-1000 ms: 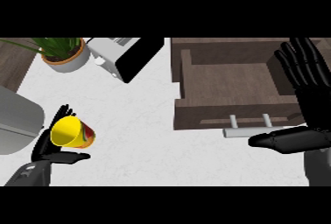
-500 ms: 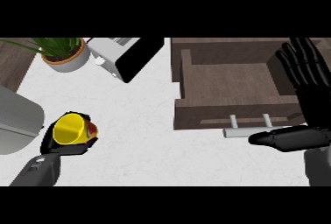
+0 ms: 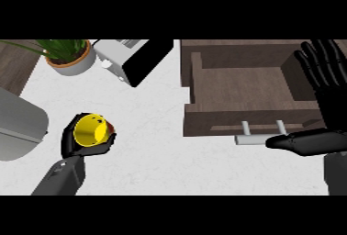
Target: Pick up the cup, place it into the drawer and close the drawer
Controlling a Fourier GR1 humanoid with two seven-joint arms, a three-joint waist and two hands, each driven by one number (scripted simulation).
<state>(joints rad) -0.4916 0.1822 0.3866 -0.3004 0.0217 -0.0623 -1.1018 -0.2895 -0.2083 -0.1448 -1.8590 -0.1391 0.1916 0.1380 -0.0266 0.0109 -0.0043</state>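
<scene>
A cup [image 3: 91, 130], yellow inside with a red outer wall, sits in my left hand [image 3: 73, 146] at the lower left, fingers and thumb curled round it, its mouth tilted up toward me. The open dark wooden drawer [image 3: 240, 85] lies at the upper right with nothing inside; its front carries a pale bar handle [image 3: 256, 137]. My right hand [image 3: 325, 98] stands open over the drawer's right side, fingers straight and pointing away, thumb reaching left just below the handle.
A potted plant [image 3: 68, 57] stands at the upper left, with a toaster [image 3: 132, 57] beside it. A grey rounded object [image 3: 17, 124] fills the left edge. White counter [image 3: 159, 151] lies between cup and drawer.
My left hand has carried the cup to the right and slightly up across the counter. The right hand and the drawer have stayed where they were.
</scene>
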